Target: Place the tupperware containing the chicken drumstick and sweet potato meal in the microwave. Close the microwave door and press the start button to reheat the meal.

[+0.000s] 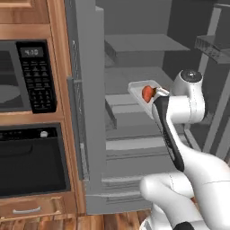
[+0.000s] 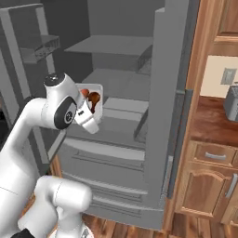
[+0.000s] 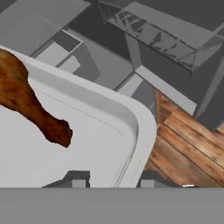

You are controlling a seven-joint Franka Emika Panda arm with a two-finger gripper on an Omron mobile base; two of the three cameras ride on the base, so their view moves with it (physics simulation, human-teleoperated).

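before the open fridge (image 1: 134,58), gripper (image 3: 111,180) clamped on level tupperware (image 1: 138,94) rim, long axis toward shelves

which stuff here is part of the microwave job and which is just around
Job:
- tupperware, held up in the gripper
- chicken drumstick in it
- microwave

Just around:
- open fridge
- oven
- toaster

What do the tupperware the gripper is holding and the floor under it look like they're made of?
The tupperware looks like smooth matte plastic: uniform pale grey-white, with a rounded, moulded rim and corner. It holds a chicken drumstick. The floor looks like wood: reddish-brown planks with grain streaks and visible seams. Since the scene is rendered, both are judged by look only.
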